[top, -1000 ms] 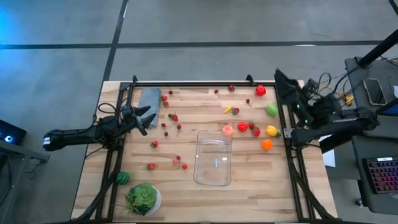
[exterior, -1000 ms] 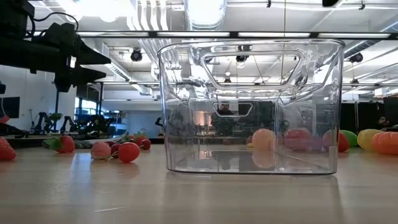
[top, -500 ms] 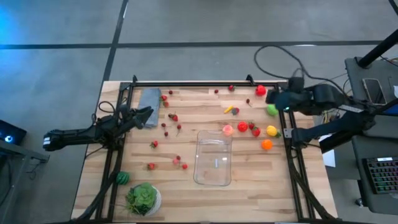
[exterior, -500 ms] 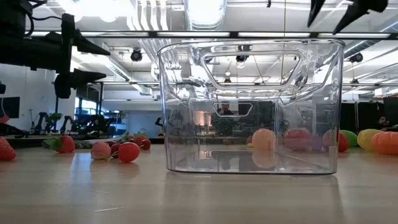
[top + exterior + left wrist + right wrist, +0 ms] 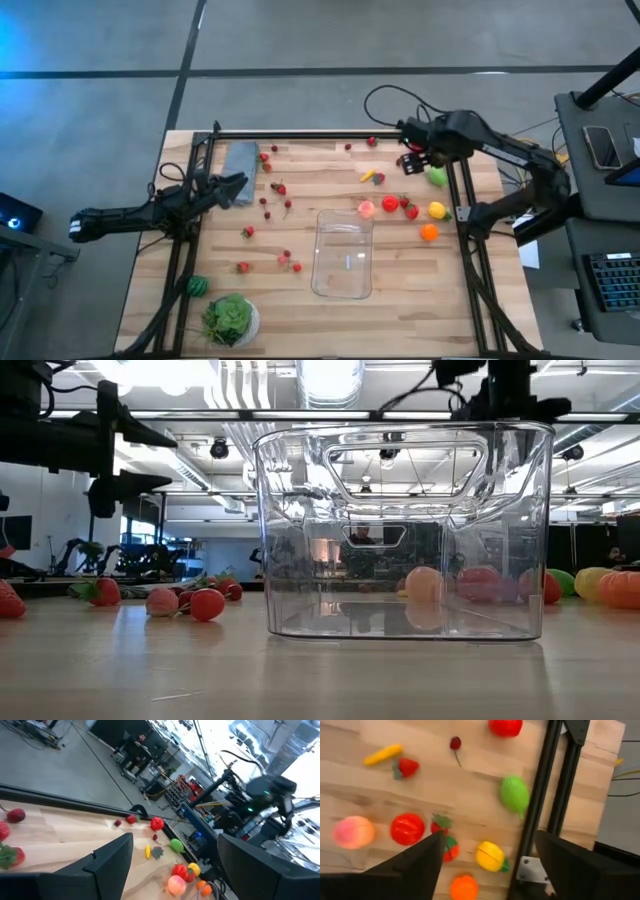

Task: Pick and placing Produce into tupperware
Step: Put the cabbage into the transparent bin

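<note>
I see red berries (image 5: 246, 232), a green pear (image 5: 438, 176), a yellow lemon (image 5: 436, 210), an orange (image 5: 428, 232), a grey-blue cloth (image 5: 241, 159) and pale striped desk (image 5: 400, 280) planks.

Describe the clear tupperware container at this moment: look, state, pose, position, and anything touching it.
The tupperware is a clear, rigid-looking plastic rectangular bin with rounded corners and cut-out handle slots near its rim. It stands upright and open-topped on the wooden table, slightly right of centre, toward the near edge. It appears empty; produce seen through its walls lies behind it. Neither gripper touches it.

no readable text anywhere that I can see, just a blurred white brand mark on the right arm, no numbers, no signs, nothing legible
</note>
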Controlling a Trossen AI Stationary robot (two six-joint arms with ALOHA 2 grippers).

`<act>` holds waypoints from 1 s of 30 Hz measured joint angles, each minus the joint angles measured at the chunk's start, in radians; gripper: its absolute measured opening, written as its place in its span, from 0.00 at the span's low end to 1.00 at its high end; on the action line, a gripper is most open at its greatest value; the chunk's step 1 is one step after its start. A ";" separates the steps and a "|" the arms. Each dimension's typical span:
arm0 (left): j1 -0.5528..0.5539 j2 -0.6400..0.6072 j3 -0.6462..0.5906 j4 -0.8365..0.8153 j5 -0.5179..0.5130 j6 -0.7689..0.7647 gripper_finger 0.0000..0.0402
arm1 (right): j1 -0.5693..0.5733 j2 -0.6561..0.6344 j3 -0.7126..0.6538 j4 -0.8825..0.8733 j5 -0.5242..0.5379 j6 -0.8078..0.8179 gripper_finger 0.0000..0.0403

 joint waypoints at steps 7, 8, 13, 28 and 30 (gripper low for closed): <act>0.000 0.000 0.000 0.001 0.035 -0.002 0.69 | -0.141 0.035 -0.027 0.001 -0.037 -0.150 0.49; 0.000 0.000 0.000 0.000 0.035 -0.002 0.69 | -0.154 0.039 -0.034 0.001 -0.032 -0.178 0.48; 0.000 0.000 0.000 0.000 0.036 -0.002 0.69 | -0.187 0.062 -0.072 0.021 -0.026 -0.313 0.52; 0.000 0.000 0.000 -0.001 0.036 -0.002 0.69 | -0.264 0.208 -0.210 0.131 -0.022 -0.468 0.81; 0.000 0.000 0.000 -0.001 0.036 -0.003 0.69 | -0.301 0.224 -0.235 0.147 -0.047 -0.493 0.81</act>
